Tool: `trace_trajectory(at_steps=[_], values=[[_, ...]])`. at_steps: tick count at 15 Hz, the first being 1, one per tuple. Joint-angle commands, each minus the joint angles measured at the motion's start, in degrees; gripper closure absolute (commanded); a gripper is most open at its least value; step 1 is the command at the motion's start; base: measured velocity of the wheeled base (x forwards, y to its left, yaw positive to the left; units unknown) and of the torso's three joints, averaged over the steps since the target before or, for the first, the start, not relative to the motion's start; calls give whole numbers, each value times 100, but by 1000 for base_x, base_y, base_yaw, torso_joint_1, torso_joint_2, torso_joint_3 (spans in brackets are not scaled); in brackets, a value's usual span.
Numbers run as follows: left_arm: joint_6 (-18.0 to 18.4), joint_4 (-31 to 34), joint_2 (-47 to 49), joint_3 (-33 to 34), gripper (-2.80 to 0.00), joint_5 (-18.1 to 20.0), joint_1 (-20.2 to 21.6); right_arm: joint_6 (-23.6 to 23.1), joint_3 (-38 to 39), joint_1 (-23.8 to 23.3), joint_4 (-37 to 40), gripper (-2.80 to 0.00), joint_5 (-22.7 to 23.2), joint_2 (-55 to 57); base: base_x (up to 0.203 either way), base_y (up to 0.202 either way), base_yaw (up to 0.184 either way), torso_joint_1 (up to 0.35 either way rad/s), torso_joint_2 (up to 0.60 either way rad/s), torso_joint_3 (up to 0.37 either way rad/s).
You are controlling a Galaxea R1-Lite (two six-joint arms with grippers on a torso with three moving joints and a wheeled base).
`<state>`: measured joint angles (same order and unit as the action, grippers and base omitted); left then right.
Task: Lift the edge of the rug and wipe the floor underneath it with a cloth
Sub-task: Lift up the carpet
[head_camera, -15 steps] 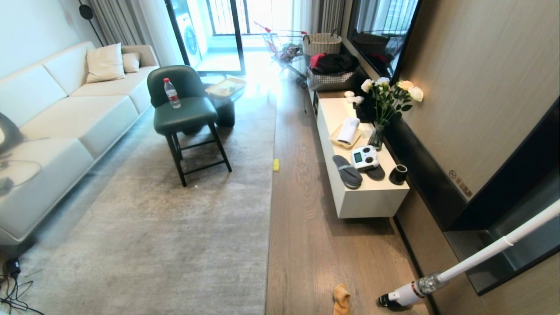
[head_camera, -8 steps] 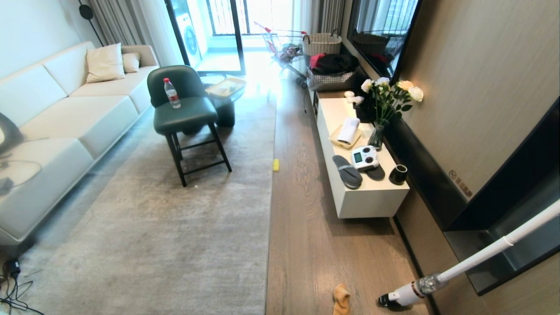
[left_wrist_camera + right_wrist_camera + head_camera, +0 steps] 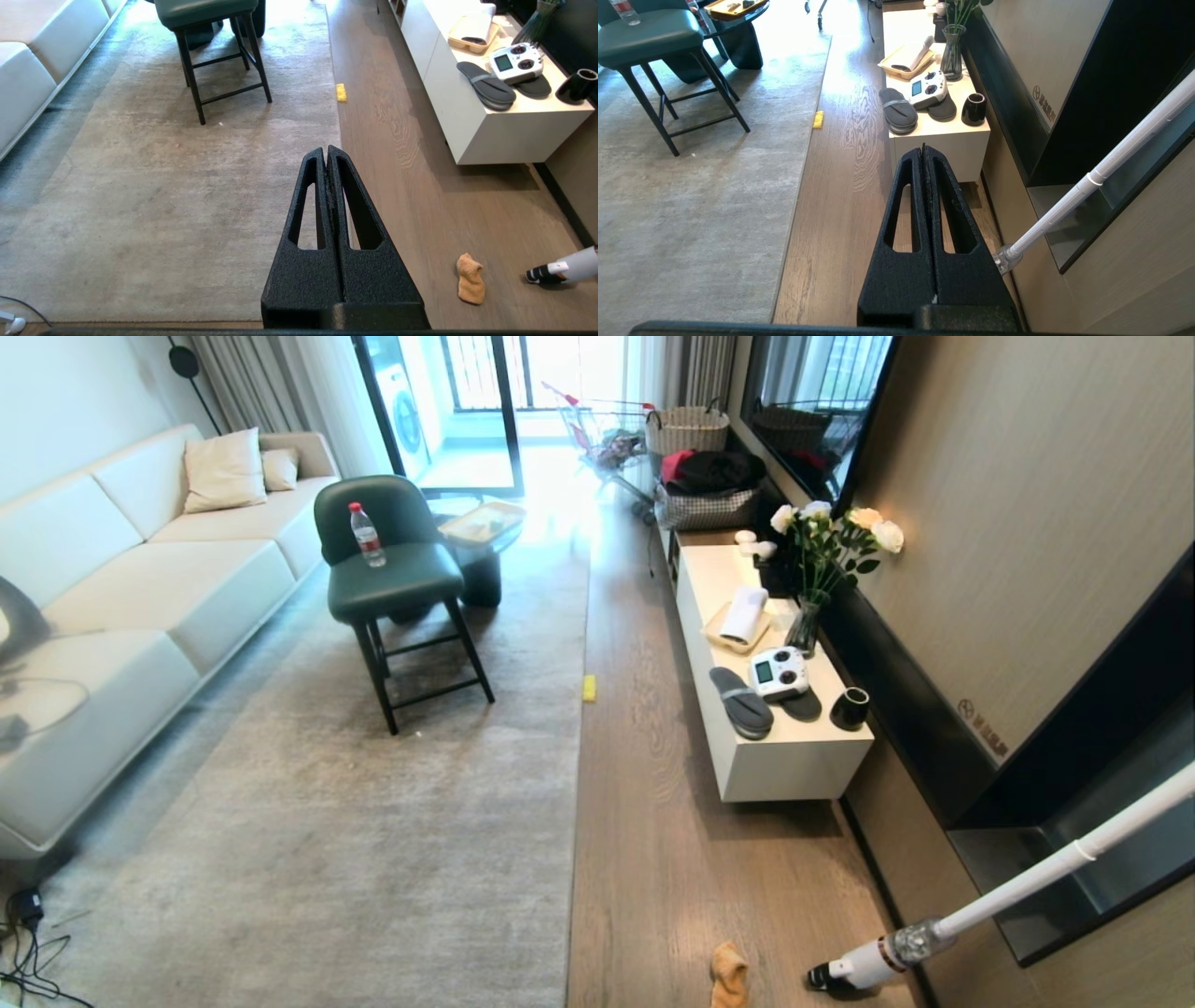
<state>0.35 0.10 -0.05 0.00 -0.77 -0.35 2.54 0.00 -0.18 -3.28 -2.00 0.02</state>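
Low at the head view's bottom edge, the small orange-tan fluffy cloth (image 3: 728,975) lay on grey-brown wood-grain floor (image 3: 672,859), right of the pale grey rug edge (image 3: 571,859); left gripper (image 3: 326,150) and right gripper (image 3: 923,148) both pinched closed, empty

The rug (image 3: 355,821) covers the left and middle of the floor (image 3: 672,859), and the rug edge (image 3: 577,803) runs straight away from the robot. A sofa (image 3: 140,588) stands along the rug's left side. A chair (image 3: 397,583) stands on the rug's far part with a bottle (image 3: 367,535) on its seat, and a low table (image 3: 481,537) sits behind it. A small block (image 3: 589,687) lies on the floor just beside the rug edge. The cloth (image 3: 728,974) lies on the bare planks near the robot, right of the rug, apart from it. A vacuum (image 3: 980,905) leans further right. A cabinet (image 3: 775,747) stands along the right wall, bearing slippers (image 3: 742,702), a remote controller (image 3: 778,672), a cup (image 3: 850,707), a vase of flowers (image 3: 822,569) and a tray (image 3: 738,627) holding a rolled towel (image 3: 747,611).
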Motion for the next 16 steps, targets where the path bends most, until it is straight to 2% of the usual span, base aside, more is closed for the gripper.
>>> trace_trajectory(at_steps=[1,16], values=[[0,-1,5,0,0,-2,0,1,0,1,-6,0,-2,6,0,0,0,0,0,0],[0,-1,5,-5,0,-2,0,1,0,1,-6,0,-2,6,0,0,0,0,0,0]])
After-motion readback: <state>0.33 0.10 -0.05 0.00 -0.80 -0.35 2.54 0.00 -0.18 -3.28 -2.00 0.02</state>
